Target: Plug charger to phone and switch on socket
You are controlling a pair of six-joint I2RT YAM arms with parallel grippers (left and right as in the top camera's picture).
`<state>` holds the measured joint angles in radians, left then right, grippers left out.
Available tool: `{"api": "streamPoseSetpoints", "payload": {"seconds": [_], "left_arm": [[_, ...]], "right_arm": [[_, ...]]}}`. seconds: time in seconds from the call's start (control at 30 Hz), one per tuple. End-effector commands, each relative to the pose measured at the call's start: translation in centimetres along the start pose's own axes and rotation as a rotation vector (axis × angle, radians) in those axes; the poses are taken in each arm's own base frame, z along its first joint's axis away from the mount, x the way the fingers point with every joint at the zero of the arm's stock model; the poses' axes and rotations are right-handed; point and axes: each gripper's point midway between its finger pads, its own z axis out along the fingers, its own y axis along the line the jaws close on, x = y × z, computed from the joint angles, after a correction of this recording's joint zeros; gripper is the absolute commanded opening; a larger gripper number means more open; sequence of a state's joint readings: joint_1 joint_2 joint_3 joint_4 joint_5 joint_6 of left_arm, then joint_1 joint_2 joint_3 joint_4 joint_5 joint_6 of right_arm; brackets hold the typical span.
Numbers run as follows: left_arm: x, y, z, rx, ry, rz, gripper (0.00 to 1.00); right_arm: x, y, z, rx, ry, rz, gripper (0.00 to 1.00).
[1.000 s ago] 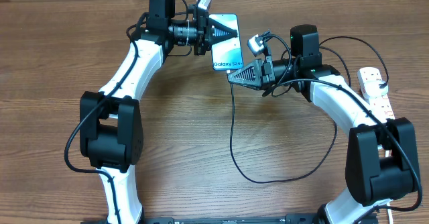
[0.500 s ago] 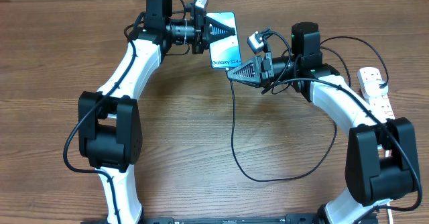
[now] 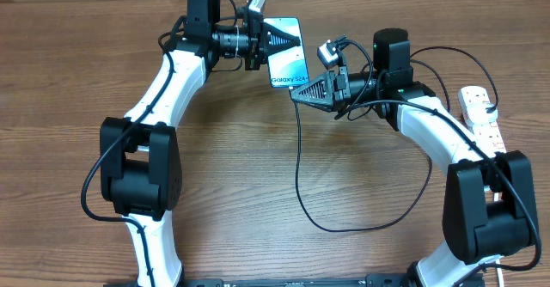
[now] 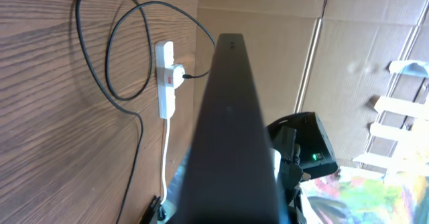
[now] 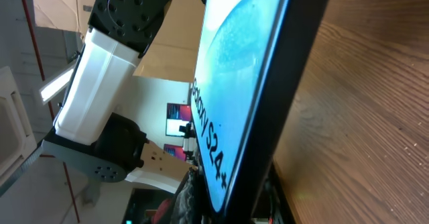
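A phone (image 5: 234, 70) fills the frame at close range, tilted, its blue-teal screen lit and dark lettering near the lower end reading "S24+". The wood-grain counter (image 5: 362, 130) lies to its right. Behind the phone, a white-and-black robot arm (image 5: 97, 83) slants across the upper left.

phone (image 3: 289, 57) at rear centre, socket (image 3: 478, 106) at far right, charger (image 3: 297, 167) between
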<state>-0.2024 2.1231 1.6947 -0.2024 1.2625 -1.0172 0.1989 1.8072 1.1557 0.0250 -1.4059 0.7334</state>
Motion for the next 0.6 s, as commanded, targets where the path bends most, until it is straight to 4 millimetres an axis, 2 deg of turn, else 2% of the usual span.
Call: {"api": "streamPoseSetpoints", "payload": {"seconds": [0.0,0.2,0.57], "left_arm": [[3.5,-2.0,1.9,0.055,0.143,0.005,0.04],[4.6,-2.5,2.4,0.082,0.193,0.070,0.04],[7.2,-4.0,1.9,0.188,0.334,0.159,0.04]], "right_arm": [[-2.1,-0.2,-0.3,0.077,-0.097,-0.044,0.04],[-2.5,-0.5,-0.3,0.092,-0.120,0.007,0.04],[-2.8,-0.7,-0.5,0.105,-0.136,0.004,0.04]]}}
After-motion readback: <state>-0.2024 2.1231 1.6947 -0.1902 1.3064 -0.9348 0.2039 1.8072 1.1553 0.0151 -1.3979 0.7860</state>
